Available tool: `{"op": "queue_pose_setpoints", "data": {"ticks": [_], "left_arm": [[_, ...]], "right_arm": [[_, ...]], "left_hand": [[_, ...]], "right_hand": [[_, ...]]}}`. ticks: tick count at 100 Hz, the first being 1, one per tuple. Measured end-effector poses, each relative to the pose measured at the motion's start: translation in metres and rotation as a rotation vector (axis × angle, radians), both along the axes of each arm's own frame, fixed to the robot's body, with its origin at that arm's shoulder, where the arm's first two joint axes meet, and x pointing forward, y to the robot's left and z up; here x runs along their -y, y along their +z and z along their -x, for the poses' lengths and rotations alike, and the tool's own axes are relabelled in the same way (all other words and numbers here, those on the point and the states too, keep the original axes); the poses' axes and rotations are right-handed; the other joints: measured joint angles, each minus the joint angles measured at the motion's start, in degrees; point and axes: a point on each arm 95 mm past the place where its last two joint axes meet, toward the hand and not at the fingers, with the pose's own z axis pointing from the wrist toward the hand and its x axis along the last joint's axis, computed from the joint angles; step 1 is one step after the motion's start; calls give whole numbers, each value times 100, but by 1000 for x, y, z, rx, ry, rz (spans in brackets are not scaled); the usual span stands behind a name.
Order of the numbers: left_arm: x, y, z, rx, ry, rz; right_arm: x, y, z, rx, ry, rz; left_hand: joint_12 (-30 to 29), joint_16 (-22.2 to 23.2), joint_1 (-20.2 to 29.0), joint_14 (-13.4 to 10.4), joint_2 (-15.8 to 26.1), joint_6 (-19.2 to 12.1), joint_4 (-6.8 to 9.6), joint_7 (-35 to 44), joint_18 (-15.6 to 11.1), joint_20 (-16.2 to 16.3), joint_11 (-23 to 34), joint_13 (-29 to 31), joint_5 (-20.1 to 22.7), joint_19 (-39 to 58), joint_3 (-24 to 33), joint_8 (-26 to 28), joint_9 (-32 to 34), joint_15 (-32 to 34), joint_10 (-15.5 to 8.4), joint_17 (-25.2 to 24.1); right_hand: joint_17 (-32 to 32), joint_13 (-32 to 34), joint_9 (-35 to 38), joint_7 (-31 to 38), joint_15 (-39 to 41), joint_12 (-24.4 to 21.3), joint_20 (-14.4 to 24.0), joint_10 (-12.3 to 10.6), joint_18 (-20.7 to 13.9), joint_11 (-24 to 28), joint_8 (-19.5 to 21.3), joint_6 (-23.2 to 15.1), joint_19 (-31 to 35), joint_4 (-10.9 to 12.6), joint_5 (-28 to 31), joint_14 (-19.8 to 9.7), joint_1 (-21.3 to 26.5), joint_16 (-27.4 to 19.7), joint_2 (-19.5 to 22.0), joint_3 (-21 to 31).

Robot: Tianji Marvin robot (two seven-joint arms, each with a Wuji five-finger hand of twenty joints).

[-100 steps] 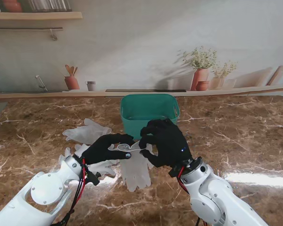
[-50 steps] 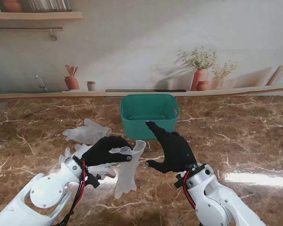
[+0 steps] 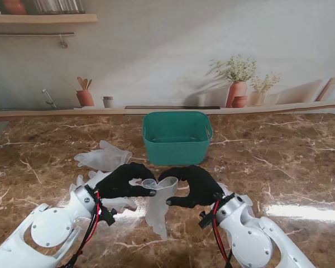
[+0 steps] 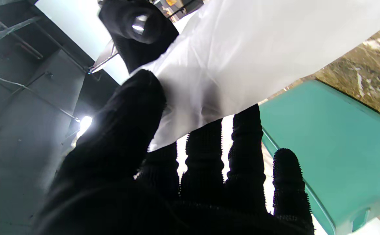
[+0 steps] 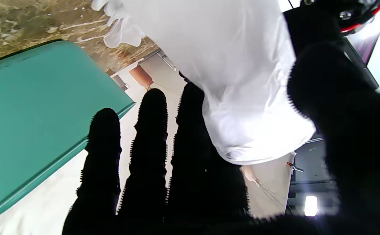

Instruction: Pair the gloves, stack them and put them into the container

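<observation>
Overhead, two black-gloved robot hands meet above a brown marble table (image 3: 279,162), at one translucent white glove (image 3: 156,209). No brand, label or readable writing shows on any object in the three views. The left hand (image 3: 127,180) pinches one side of the glove's open cuff between thumb and fingers; the right hand (image 3: 196,186) is closing, still part open, around the opposite side of the cuff, and the glove hangs down from the left hand's grip, its fingers toward me. In the left wrist view the thumb (image 4: 134,107) presses the white sheet against the fingers behind it; the right wrist view shows the cuff between the thumb (image 5: 336,98) and the fingers, which are still apart. One green container (image 3: 177,137), open-topped, stands on the table just beyond the hands. More gloves of the same kind lie on the table to the left: one loose heap (image 3: 103,157) farther from me, and another glove (image 3: 120,201) partly hidden under the left wrist. How many gloves the heap holds cannot be told.
</observation>
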Motion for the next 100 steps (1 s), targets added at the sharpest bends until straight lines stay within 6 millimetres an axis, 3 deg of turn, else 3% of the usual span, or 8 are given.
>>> {"op": "queue_pose_setpoints", "data": {"ticks": [3, 4, 9, 19, 27, 47, 71, 100], "left_arm": [[-1, 0, 0, 7, 12, -3], [-1, 0, 0, 10, 17, -3], [-3, 0, 0, 15, 34, 0], [-5, 0, 1, 28, 53, -10], [-6, 0, 3, 35, 62, -12], [-11, 5, 13, 68, 57, -40], [-13, 12, 37, 69, -9, -33], [-16, 10, 67, 43, -88, -37]], "right_arm": [[0, 0, 0, 5, 3, -6], [0, 0, 1, 8, 3, -9], [0, 1, 2, 22, -6, -20], [2, 1, 5, 64, -47, -42], [2, 1, 9, 67, -54, -45], [1, 4, 23, 79, -41, -82], [2, 14, 48, 54, 23, -86], [1, 9, 79, -40, 86, -144]], "left_hand": [[1, 4, 0, 0, 0, 0, 0, -1, 4, 1, -1, 0, 0, 1, 0, 0, 0, 1, 0, 0], [1, 8, 0, 0, 0, 0, 0, -2, 8, 1, -1, 0, 0, 1, 0, 0, 0, 1, 0, 0], [11, 31, 0, 0, 0, 0, 0, -2, 38, 2, -1, 0, 0, 2, 0, -4, 0, 1, 0, 0], [21, 60, 0, 7, 0, 0, 0, -3, 96, 53, -1, 2, 1, 65, 0, -227, 0, 7, -1, 17], [139, 109, 0, 74, 0, 0, 0, -1, 173, 61, 11, 7, 51, 72, 1, -493, 0, 77, -1, 48], [539, 317, 0, 191, 0, 0, 0, -1, 314, 69, 566, 149, 67, 166, 1, -1029, 0, 373, -1, 160], [249, 538, 33, 360, 546, 458, 58, 0, 432, 128, 998, 271, 284, 453, -827, -1302, 0, 650, 165, 323], [-70, 474, 14, 371, 543, 837, 58, 76, 486, 207, 1083, 865, 472, 1124, -589, -1150, 621, 799, 199, 777]], "right_hand": [[1, 0, 25, 369, 126, 174, 50, -1, 0, 25, 150, -200, 65, -17, 356, -1, 17, 102, 10, -8], [4, 0, 25, 664, 186, 243, 68, -1, 0, -9, 141, -353, 81, -274, 441, -18, 180, 111, 16, -63], [5, -7, 14, 1784, 247, 295, 141, -2, 0, -183, -247, -739, 223, -703, 659, -53, 514, 113, 95, -311], [10, -96, -89, 2632, 252, 235, 284, -2, -11, -566, -458, -1054, 471, -709, 972, -66, 785, 113, 354, -364], [247, -7, -3, 2640, 229, 144, 417, -2, -19, -841, -426, -1094, 840, -709, 978, -66, 785, 114, 505, -364], [1682, 1840, 1492, 2641, 18, -833, 388, 165, -57, -1251, -512, -770, 2188, -710, 1035, -23, 795, -475, 1045, -138], [2045, 2208, 1850, 2838, 417, -907, 297, 368, 9, -1050, -512, -301, 3006, -711, 1115, 192, 792, -380, 1409, -131], [2676, 2749, 2205, 2838, 702, -908, -105, 391, 14, -814, -445, -212, 3436, -711, 1184, 251, 786, -323, 1558, -131]]}}
